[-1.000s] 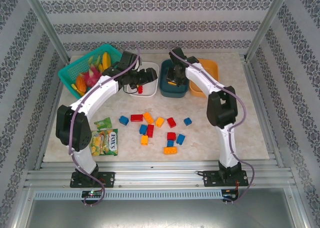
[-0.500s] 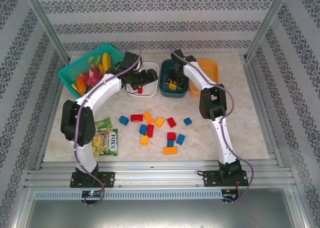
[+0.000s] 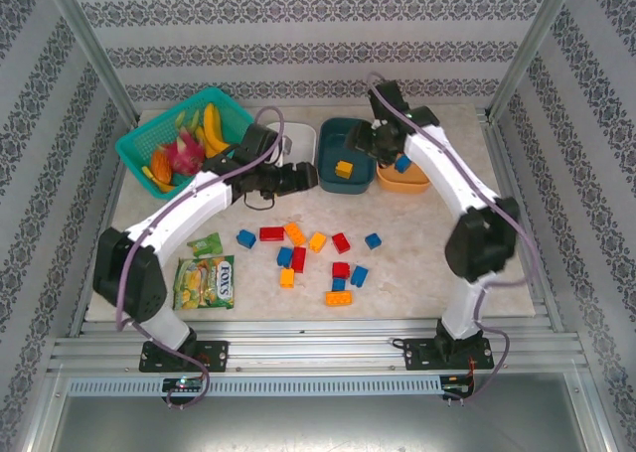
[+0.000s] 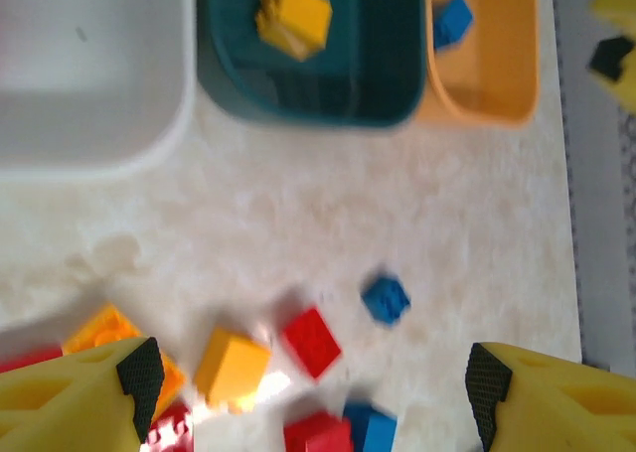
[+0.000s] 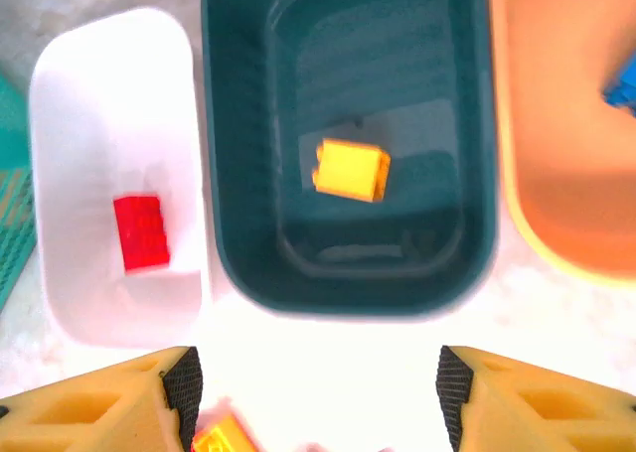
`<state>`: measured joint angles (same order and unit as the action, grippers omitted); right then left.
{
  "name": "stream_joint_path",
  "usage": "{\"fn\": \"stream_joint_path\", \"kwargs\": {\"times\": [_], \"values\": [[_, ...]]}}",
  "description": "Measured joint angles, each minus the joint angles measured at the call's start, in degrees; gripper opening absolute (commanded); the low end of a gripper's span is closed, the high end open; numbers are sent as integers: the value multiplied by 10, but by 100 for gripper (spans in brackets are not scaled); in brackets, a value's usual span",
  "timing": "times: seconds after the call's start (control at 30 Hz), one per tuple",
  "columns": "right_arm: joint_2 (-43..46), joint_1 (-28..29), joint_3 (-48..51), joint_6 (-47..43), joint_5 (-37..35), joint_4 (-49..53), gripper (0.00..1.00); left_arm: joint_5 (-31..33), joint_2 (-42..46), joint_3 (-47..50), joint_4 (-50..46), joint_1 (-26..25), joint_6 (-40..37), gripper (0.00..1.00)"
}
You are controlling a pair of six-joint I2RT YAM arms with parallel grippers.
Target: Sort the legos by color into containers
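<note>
The right gripper (image 5: 315, 377) has just come up out of the teal tub (image 5: 214, 174) and swung toward the upper right of the overhead view. Its fingers stand wide apart with nothing between them, and the yellow brick (image 5: 350, 170) it brought now lies on the tub floor. The left gripper (image 4: 313, 373), likewise spread and empty, has drawn back from the white tub (image 5: 70, 94), where a red brick (image 5: 141, 233) rests, toward the loose legos (image 3: 308, 253) at mid-frame. With a blue brick (image 3: 402, 162) in the orange tub (image 3: 422, 184), each tub holds one colour, and a dozen or so bricks seem left to sort. In the right wrist view the yellow brick's long axis runs left to right, slightly tilted, and the left wrist view suggests its studs face sideways. The red brick lies lengthwise, top to bottom.
</note>
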<state>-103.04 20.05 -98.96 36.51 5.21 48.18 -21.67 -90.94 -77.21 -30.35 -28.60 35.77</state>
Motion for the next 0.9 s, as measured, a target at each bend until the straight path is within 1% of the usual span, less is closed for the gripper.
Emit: {"fn": "stream_joint_path", "kwargs": {"times": [0.07, 0.13, 0.23, 0.3, 0.43, 0.57, 0.7, 0.9], "values": [[71, 4, 100, -19, -2, -17, 68, -3, 33, 42, 0, -26, -13, 82], [111, 9, 183, -44, -2, -22, 72, -4, 54, 78, 1, -51, -24, 82], [123, 20, 283, -89, 4, -24, 76, -6, 73, 130, 7, -84, -32, 82], [118, 24, 322, -117, 10, -20, 76, -6, 84, 162, 15, -97, -32, 82], [91, 30, 334, -170, 18, -16, 76, -5, 106, 209, 34, -106, -27, 82], [35, 31, 320, -205, 17, -13, 75, -1, 115, 217, 46, -107, -20, 82], [-9, 36, 304, -228, 14, -10, 67, 8, 117, 217, 56, -107, -16, 82], [-33, 38, 297, -240, 5, -11, 55, 18, 126, 217, 56, -107, -8, 82]]}}
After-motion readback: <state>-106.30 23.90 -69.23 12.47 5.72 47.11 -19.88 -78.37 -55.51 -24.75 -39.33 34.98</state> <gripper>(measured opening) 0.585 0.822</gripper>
